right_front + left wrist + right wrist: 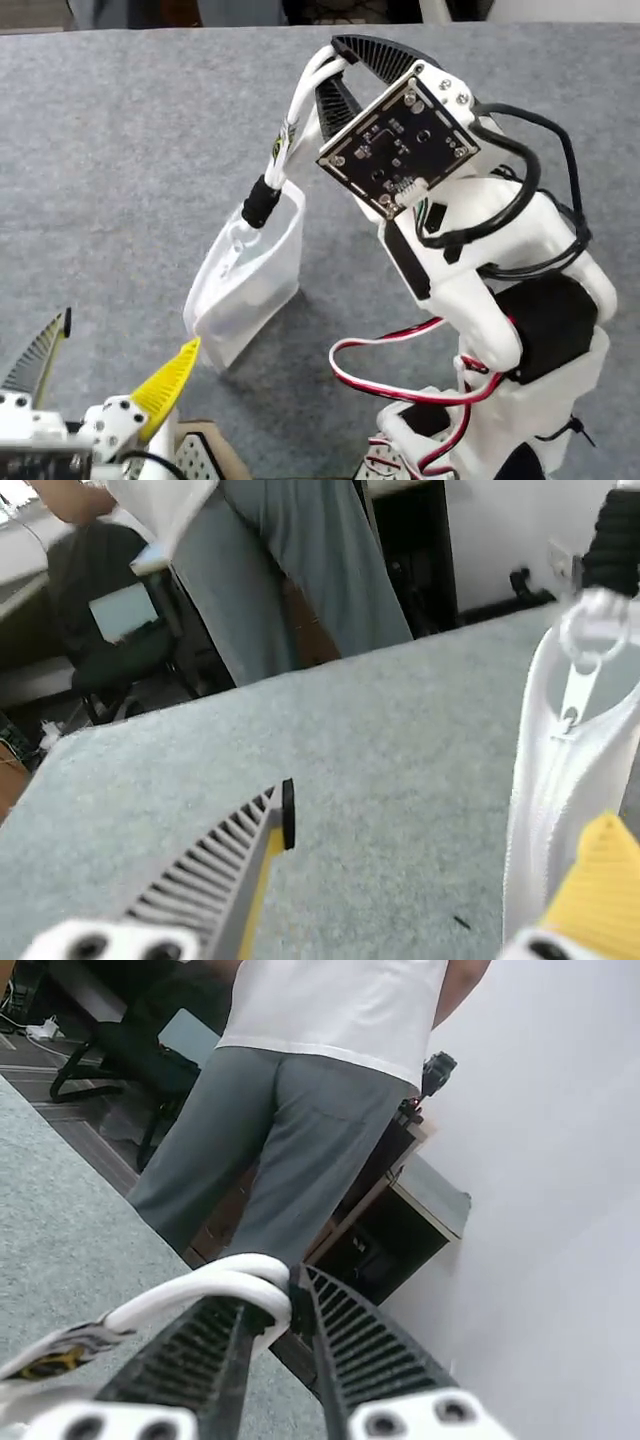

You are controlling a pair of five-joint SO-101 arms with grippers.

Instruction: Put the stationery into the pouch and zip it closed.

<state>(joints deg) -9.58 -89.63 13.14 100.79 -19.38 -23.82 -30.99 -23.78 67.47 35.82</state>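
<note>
We see the right gripper (293,1305) pinching the white cord (295,115) of the hanging pouch (245,285); the left gripper (128,332) is spread wide just beside the pouch's lower corner.

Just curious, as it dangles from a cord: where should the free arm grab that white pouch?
Probably its bottom corner, from the table's near side: the pouch hangs tilted from the cord pinched in the right jaws, and that corner sits by the open left jaws.

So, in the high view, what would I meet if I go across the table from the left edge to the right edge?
left gripper, open → pouch → right gripper, shut on the pouch's strap → right arm's white body
</note>
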